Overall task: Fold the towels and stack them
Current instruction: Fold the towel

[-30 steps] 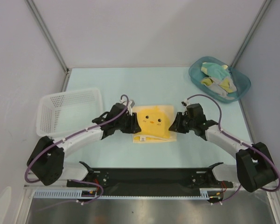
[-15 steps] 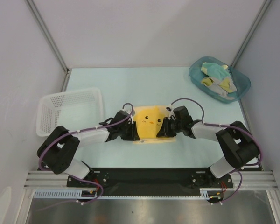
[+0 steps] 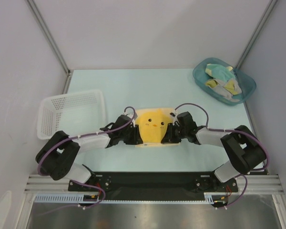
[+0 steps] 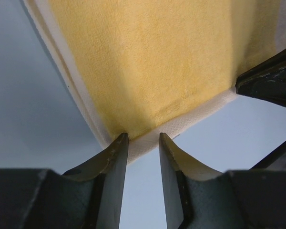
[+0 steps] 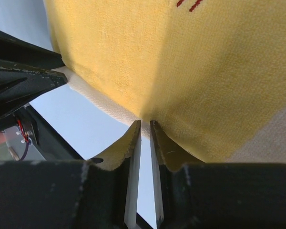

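While flanked, towel [image 3: 153, 125]: soft, limp; take corners.
Left gripper [image 4: 142, 139]: half-open astride corner, hold unclear.
Right gripper [image 5: 145, 123]: nearly closed, pinching hem.

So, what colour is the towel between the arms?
The towel is yellow with a chick face; top view.

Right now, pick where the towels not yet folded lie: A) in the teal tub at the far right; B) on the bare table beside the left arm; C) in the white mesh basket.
A: the crumpled towels sit bunched inside the teal tub, apart from the chick towel.
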Controlling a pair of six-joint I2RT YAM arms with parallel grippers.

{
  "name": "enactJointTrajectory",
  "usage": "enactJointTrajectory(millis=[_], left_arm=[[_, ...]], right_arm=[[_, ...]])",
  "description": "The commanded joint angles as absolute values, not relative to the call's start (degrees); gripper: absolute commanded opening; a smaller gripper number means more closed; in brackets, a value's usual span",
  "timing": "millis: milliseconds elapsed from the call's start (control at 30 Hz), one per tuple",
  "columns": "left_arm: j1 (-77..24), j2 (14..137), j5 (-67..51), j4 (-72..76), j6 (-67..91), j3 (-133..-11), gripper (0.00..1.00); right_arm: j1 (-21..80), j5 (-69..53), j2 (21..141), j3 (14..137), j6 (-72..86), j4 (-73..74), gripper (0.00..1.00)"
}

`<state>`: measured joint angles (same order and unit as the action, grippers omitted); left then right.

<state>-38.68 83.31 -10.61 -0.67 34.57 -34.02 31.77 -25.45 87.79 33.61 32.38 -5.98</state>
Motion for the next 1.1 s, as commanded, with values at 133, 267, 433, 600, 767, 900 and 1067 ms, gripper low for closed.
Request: enactJointTrajectory(millis=[133, 267, 433, 600, 767, 900, 1067], left_arm=[[-39.99, 77.71, -10.19, -2.80, 36.04, -31.99, 0.43], [-39.64, 73.92, -9.32, -9.83, 32.88, -40.32, 0.54], [-33.06, 76.19, -10.53, -16.43, 24.28, -54.91, 0.61], [-24.45, 85.66, -14.59, -16.78, 16.89, -64.13, 0.61], [-21.53, 94.21, -17.75, -17.75, 10.73, -70.39, 0.62], [-21.44, 100.62, -17.14, -22.13, 5.55, -76.01, 0.62], [-20.92, 106.95, -14.59, -25.40, 1.15, -78.92, 0.62]], right_arm=[[32.25, -21.27, 87.81, 30.76, 31.29, -6.77, 0.19], [32.26, -21.88, 83.33, 36.62, 28.31, -0.54, 0.24], [28.14, -24.08, 83.31, 47.53, 21.81, 9.66, 0.34], [21.64, -28.38, 90.94, 57.20, 11.90, 14.92, 0.49], [16.53, -28.65, 100.44, 72.14, 4.58, 21.70, 0.58], [13.01, -29.88, 105.90, 78.48, 1.33, 24.43, 0.59], [11.25, -32.16, 112.66, 84.10, -5.87, 29.87, 0.59]])
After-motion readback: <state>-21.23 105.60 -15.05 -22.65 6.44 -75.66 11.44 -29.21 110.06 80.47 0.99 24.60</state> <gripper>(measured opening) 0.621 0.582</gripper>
